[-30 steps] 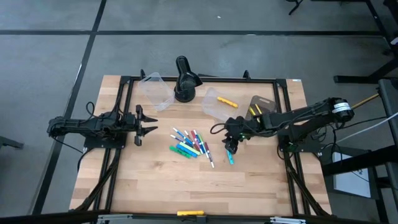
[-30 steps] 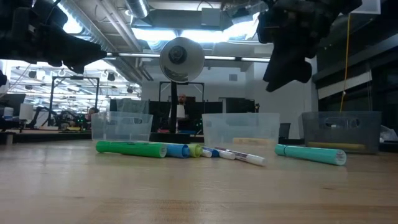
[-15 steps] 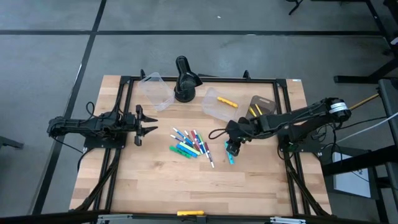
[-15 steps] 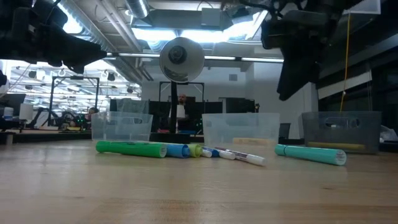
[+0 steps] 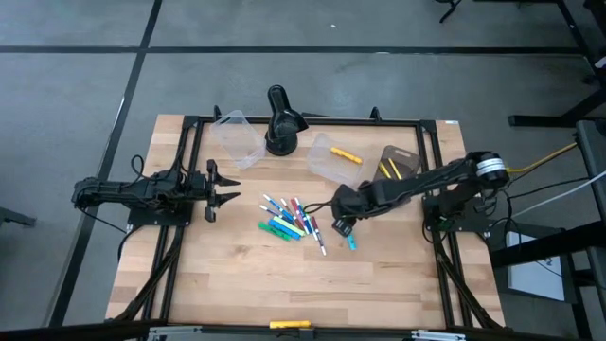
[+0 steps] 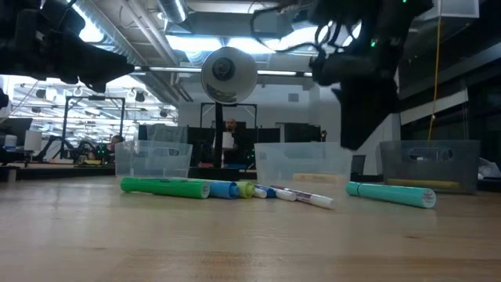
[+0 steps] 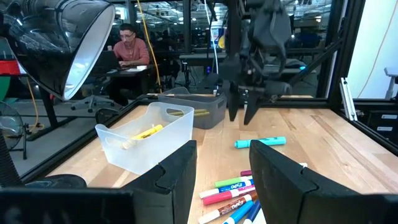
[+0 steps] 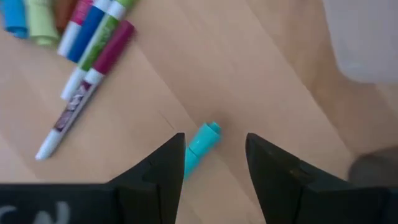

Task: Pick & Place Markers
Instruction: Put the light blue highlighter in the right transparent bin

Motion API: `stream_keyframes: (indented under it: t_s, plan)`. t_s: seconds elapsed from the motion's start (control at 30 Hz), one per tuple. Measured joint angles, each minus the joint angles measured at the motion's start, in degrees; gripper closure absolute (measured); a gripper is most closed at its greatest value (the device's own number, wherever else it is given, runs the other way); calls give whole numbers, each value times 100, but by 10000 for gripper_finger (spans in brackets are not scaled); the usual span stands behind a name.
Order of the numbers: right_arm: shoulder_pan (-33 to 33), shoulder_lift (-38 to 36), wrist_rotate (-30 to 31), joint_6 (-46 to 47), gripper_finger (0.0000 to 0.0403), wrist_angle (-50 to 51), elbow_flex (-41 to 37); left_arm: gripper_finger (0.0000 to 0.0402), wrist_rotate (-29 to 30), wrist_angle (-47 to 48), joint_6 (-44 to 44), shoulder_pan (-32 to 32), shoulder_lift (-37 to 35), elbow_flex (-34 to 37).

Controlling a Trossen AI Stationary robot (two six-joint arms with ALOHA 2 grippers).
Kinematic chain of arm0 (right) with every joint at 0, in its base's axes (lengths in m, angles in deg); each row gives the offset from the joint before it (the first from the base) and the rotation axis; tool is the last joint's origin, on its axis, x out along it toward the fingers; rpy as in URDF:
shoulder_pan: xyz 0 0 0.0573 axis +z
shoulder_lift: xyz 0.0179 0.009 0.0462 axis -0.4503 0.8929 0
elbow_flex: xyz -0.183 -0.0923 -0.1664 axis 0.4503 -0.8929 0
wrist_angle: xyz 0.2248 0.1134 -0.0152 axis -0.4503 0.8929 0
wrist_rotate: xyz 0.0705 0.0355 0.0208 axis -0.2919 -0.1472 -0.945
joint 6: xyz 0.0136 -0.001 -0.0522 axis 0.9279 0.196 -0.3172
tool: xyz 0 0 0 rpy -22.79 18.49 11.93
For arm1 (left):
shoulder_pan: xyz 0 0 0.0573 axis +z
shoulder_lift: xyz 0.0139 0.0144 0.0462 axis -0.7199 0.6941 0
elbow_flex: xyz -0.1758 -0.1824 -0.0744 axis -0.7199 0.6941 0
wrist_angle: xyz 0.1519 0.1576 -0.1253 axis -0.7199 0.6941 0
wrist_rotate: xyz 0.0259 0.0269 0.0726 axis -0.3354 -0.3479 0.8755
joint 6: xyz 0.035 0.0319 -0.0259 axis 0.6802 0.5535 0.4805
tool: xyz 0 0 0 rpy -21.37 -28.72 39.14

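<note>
- Mostly undone, I judge: the markers lie loose in a heap on the worktop, near the lamp; one yellow marker sits in the clear tub beside the lamp.
- A cyan marker lies alone, just beside the heap.
- The right gripper hovers over it, fingers apart, empty.
- The left gripper waits, also spread, empty, well apart from the lamp.
- Printing on the markers is too small to read.

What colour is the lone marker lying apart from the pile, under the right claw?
Cyan marker, clearest in the right wrist view.
</note>
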Motion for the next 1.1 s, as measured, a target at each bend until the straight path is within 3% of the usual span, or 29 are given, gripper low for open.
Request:
stream_keyframes:
  t_s: [0.67,0.93,1.1]
  plan:
    - [255,906,-206,920,233,-269,0,258,0,0,0,2,0,0]
    - [318,1216,-568,877,233,-306,-32,258,0,1,0,1,0,0]
    - [322,1285,-387,724,233,-428,-151,258,0,0,0,1,0,0]
